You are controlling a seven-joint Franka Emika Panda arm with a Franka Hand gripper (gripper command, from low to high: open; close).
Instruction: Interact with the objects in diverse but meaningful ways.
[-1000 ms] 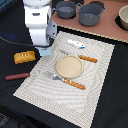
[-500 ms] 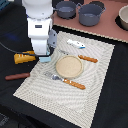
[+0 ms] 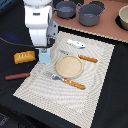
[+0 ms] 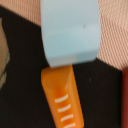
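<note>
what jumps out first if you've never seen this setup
The white robot arm dominates, its gripper over a pale blue carton-shaped block at the striped placemat's edge. Beside it lies a yellow-orange scored bread loaf. A round tan plate sits mid-mat, with two grey pots behind.

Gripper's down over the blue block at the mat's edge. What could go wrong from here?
The pale blue block sits close to the scored bread loaf, so a grasp or nudge by the gripper could shove the loaf along. Its fingers are hidden in both views, so grip is unconfirmed. The block straddles the placemat edge and may tip.
</note>
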